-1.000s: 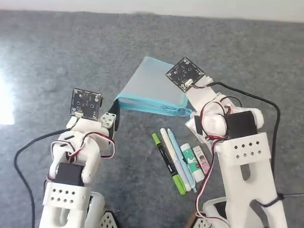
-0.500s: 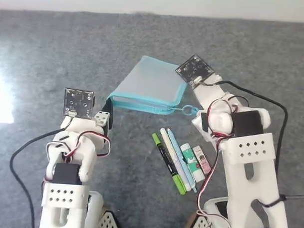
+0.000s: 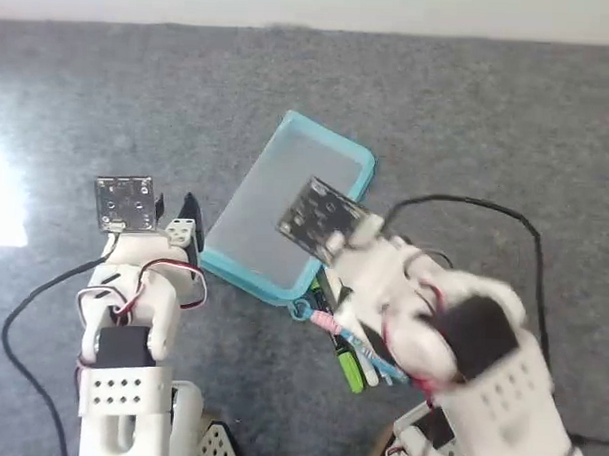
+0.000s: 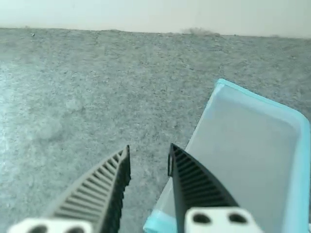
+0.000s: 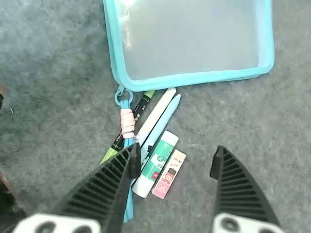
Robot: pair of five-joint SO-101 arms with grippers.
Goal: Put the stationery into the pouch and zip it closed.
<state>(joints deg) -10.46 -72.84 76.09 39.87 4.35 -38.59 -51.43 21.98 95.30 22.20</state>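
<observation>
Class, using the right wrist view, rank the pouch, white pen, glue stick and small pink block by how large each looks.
1. pouch, by far the largest
2. glue stick and white pen: too alike to rank
3. small pink block

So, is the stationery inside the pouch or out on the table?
Out. The pens, glue stick and pink block lie on the table beside the flat pouch.

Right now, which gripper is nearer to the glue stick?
Right. The right gripper hangs over the glue stick, jaws open. The left gripper sits beside the pouch's side edge, well away from the stick.
</observation>
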